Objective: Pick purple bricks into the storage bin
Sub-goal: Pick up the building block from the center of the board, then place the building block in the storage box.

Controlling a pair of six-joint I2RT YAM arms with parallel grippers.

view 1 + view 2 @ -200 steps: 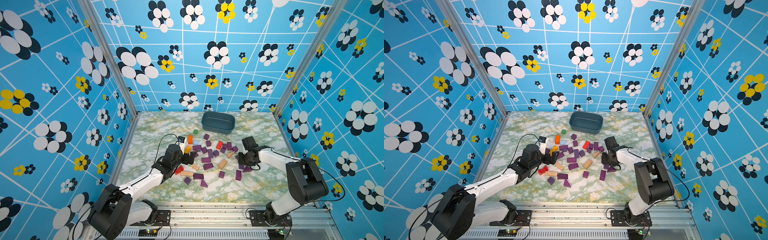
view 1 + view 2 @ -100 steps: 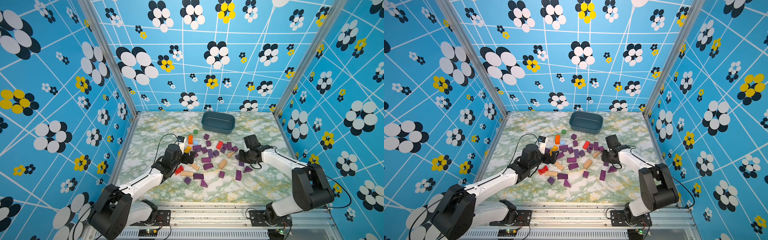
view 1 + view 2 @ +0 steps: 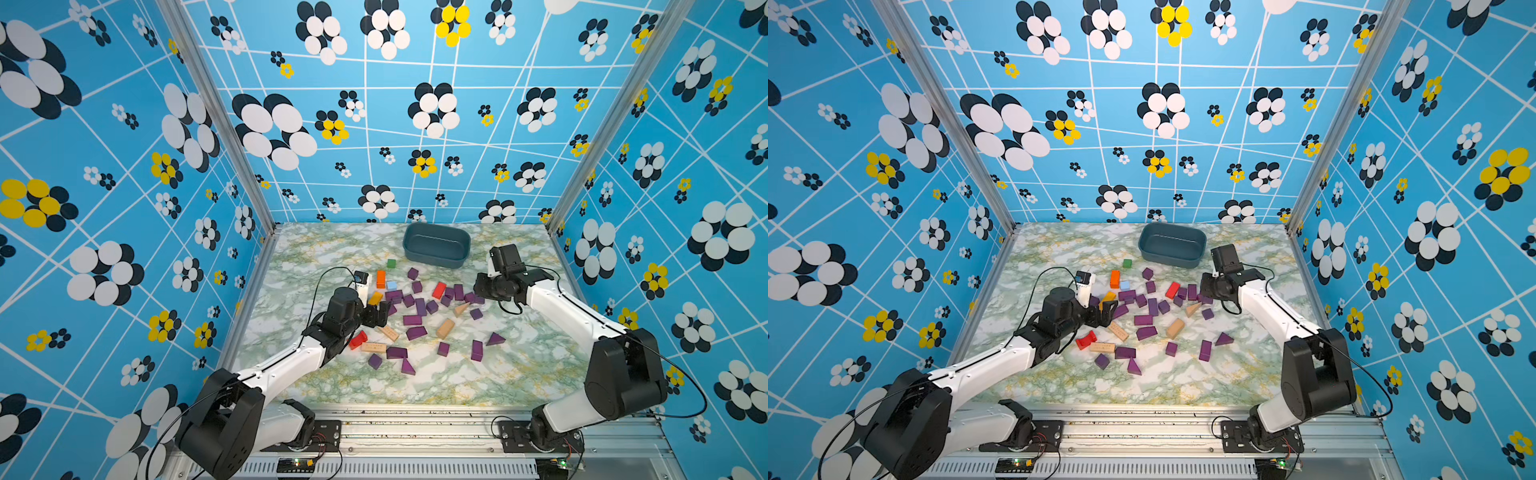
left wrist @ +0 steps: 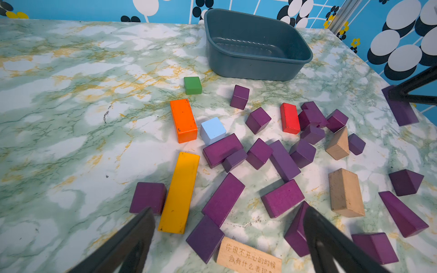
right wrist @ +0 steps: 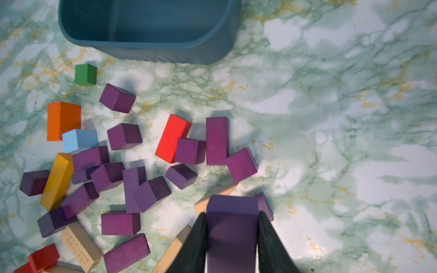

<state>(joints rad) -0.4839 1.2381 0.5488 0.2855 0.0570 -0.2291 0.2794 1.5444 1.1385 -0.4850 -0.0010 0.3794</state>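
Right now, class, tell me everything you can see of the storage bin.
The storage bin is a dark blue-grey tub, plastic by its look, rectangular with rounded corners and low walls. It stands upright at the far side of the marbled table, mouth up, no blocks inside. Only the table touches it; a green cube lies nearby, apart.

A marble-patterned tabletop [image 3: 324, 253], green and white with yellow veins, sits boxed in by bright blue walls [image 3: 374, 124] printed with white lines and black, white and yellow flowers. Aluminium posts [image 3: 222, 124] stand at its back corners; a metal rail [image 3: 415, 419] runs along its front.
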